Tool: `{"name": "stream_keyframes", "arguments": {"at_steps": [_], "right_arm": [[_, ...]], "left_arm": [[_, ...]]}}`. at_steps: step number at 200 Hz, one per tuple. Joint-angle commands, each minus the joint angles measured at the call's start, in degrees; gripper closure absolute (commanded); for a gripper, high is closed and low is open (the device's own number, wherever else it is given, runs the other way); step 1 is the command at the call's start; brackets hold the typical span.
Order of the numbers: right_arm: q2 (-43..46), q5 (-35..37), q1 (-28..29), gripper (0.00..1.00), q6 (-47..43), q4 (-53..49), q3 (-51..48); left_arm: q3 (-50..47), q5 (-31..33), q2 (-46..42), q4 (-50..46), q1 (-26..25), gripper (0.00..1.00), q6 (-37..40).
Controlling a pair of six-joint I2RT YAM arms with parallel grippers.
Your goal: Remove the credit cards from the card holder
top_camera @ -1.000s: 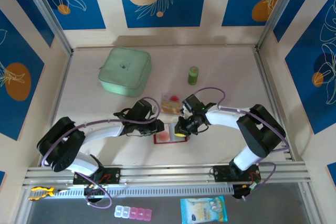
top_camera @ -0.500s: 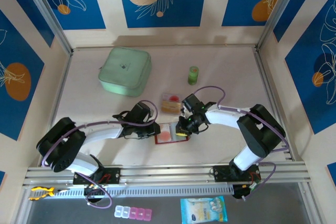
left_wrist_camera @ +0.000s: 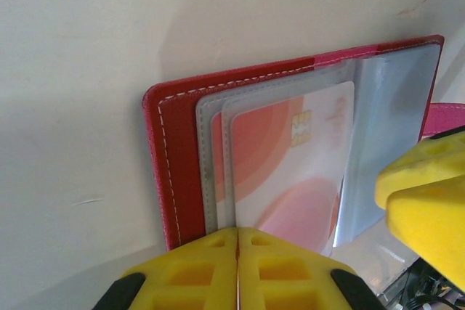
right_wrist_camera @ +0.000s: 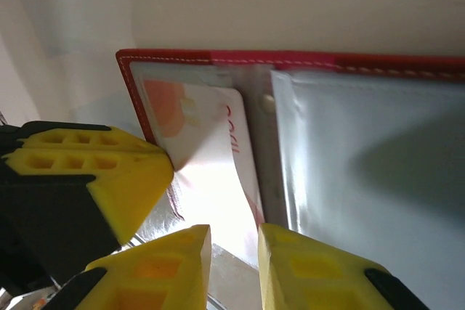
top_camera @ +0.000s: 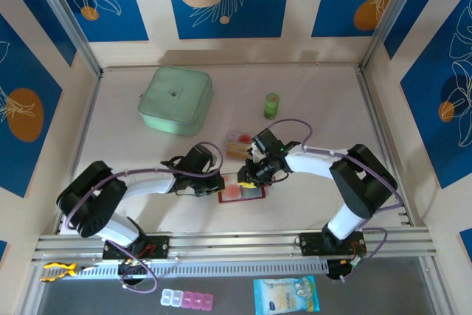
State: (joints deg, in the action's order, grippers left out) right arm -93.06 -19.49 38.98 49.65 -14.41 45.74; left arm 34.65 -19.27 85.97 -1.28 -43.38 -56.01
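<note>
**One high, two close**

The top camera looks down from above and behind, taking in the whole table (top_camera: 324, 101). Both wrist cameras hang very near the card holder (top_camera: 241, 191), the patch all three share, mid-frame overhead.

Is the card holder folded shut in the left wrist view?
No, the card holder lies open, its clear pockets and a red-and-white card showing.
</note>
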Motion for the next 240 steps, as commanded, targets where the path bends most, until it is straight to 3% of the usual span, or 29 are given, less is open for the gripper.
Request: {"name": "stream_keyframes", "arguments": {"at_steps": [1, 107, 163, 207, 240], "right_arm": [[-1.87, -2.58, 0.74, 0.74, 1.06, 1.11, 1.45], [-6.59, -3.83, 1.49, 0.78, 1.13, 3.04, 2.16], [-7.49, -6.19, 2.06, 0.84, 1.94, 6.2, 1.99], [-5.93, 1.18, 2.68, 0.74, -0.36, -2.66, 3.15], [-4.08, 4.54, 2.63, 0.74, -1.59, -5.97, 3.22]], "left_arm": [[1.31, -0.07, 1.37, -1.69, 0.8, 0.93, 1.16], [0.94, -0.38, 1.28, -2.42, 1.56, 0.93, 1.67], [0.37, -0.44, 0.69, -1.8, 1.63, 0.93, 1.18], [0.34, -0.38, 0.85, -1.87, 1.63, 0.92, 1.3], [0.33, -0.38, 0.91, -1.89, 1.67, 0.91, 1.22]]}}
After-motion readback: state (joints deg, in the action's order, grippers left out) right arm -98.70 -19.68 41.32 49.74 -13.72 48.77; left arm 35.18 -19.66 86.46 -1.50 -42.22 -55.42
